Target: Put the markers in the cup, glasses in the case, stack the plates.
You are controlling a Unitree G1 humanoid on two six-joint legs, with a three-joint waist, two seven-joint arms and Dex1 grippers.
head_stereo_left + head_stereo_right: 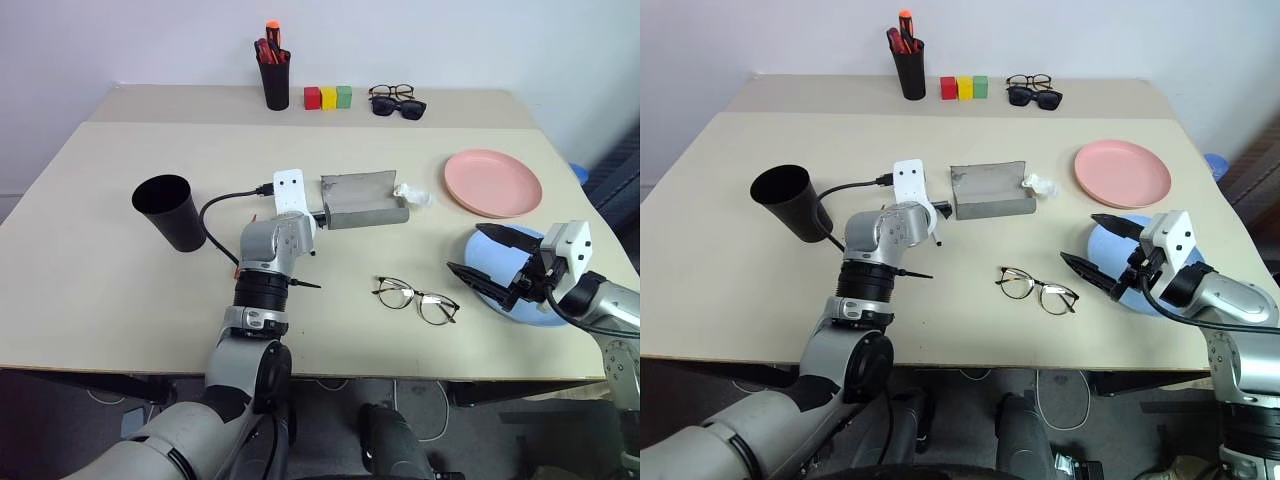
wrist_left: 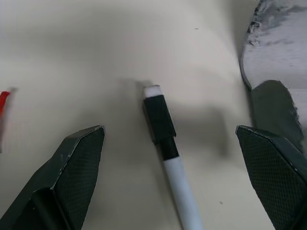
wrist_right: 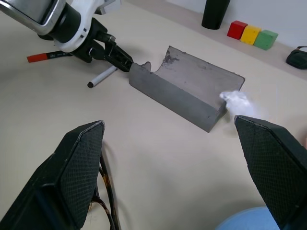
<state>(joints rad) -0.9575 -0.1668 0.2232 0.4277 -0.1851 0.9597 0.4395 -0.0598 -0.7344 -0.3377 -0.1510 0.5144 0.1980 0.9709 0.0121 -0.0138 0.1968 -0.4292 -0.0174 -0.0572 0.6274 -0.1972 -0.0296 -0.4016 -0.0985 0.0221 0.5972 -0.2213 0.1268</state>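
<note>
My left gripper is open and points down at the table just left of the grey case. The black marker with a white end lies on the table between its fingers, untouched. The red marker lies a little further left. The case stands open. The black cup is upright at the table's left. The wire-rimmed glasses lie folded near the front edge. My right gripper hovers open over the light blue plate, facing left. The pink plate lies behind it.
A crumpled white tissue sits at the case's right end. At the back stand a black pen holder with red and orange markers, three coloured blocks, black sunglasses and another pair of spectacles.
</note>
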